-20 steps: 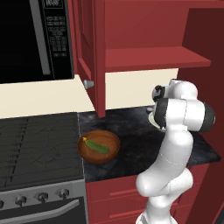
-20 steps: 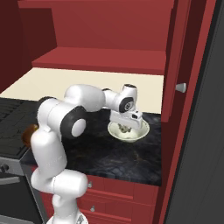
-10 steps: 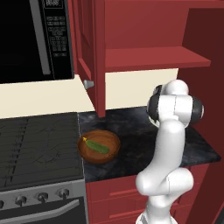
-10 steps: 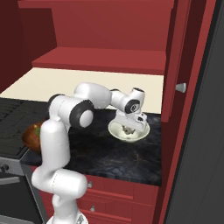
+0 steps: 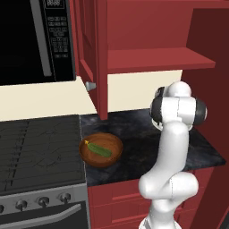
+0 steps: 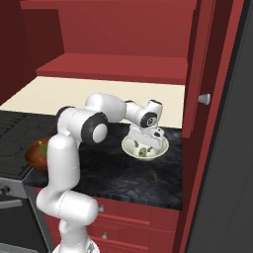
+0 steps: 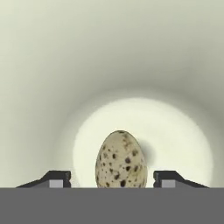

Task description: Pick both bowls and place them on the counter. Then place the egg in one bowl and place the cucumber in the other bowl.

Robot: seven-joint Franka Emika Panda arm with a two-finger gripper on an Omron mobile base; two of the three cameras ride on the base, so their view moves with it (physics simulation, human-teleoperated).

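Black counter point(image 6: 123, 175) bears the pale bowl point(image 6: 158, 149) — egg point(image 7: 121, 159) inside, gripper point(image 7: 112, 180) jaws parted beside it

Light is even and soft across all views, with no clear single source. The counter point(image 5: 134, 134) carries only faint sheen, and the arm's white shells show mild highlights. In the hand view the pale bowl point(image 7: 109, 65) shades gently from a bright floor to greyer walls, and the egg point(image 7: 121, 159) casts a small soft shadow to its right. Everything is sharp, without blur or edge distortion.
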